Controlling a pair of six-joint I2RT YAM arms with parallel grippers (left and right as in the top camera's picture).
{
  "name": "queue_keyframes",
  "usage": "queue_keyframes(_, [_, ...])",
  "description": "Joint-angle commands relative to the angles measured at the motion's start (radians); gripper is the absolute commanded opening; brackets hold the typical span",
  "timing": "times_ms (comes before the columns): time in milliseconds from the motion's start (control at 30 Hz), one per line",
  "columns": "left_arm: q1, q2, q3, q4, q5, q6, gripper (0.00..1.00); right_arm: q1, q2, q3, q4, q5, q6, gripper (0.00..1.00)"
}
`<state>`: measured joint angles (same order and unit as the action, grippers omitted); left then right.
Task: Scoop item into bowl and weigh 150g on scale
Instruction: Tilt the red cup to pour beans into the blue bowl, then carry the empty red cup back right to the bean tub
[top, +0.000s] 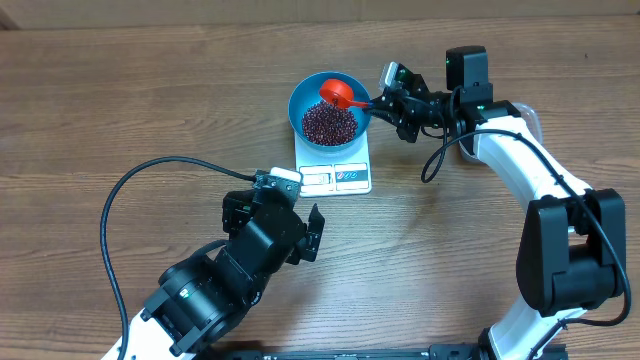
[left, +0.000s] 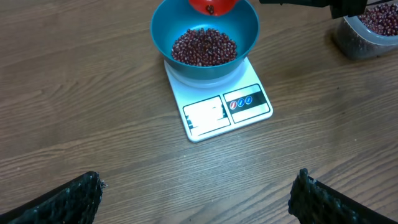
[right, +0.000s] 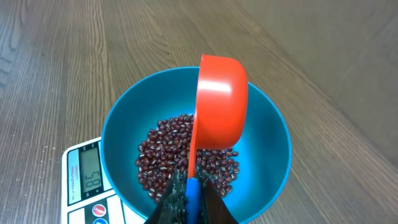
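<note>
Scale (top: 335, 172): back part hidden under the blue bowl (top: 298, 100) in overhead, display digits too small to read there. In right wrist view only one corner of the scale shows, cut off by bottom edge; digits are sideways, reading unsure.

Scoop (left: 211, 5): cut off by top edge in left wrist view. In right wrist view its back faces the camera, so the inside is hidden. Its handle is mostly buried between the fingers of the right tool (right: 190, 198), themselves cut off by bottom edge.

Beans (right: 163, 149): partly hidden behind scoop.

Clear tub (left: 367, 28): blurry, cut off by right edge; in overhead mostly hidden under right arm (top: 520, 160).

Left tool (left: 196, 199): only two finger ends show, at bottom edge.
</note>
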<state>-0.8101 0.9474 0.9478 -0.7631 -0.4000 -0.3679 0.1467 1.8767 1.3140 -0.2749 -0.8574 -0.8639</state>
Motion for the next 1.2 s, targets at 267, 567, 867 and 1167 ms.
queue_keyframes(267, [0.005, 0.002, -0.008, 0.005, 0.002, -0.014, 1.00, 0.005, 0.002, -0.006, 0.027, -0.010, -0.099, 0.04])
queue_keyframes(567, [0.005, 0.002, -0.008, 0.005, 0.002, -0.014, 0.99, 0.004, -0.001, -0.004, 0.027, 0.000, 0.008, 0.04])
queue_keyframes(867, [0.005, 0.002, -0.008, 0.005, 0.002, -0.014, 0.99, -0.004, -0.064, 0.032, 0.026, 0.000, 0.513, 0.04])
queue_keyframes(1167, [0.005, 0.002, -0.008, 0.005, 0.001, -0.014, 1.00, -0.087, -0.241, 0.069, -0.109, 0.000, 0.712, 0.03])
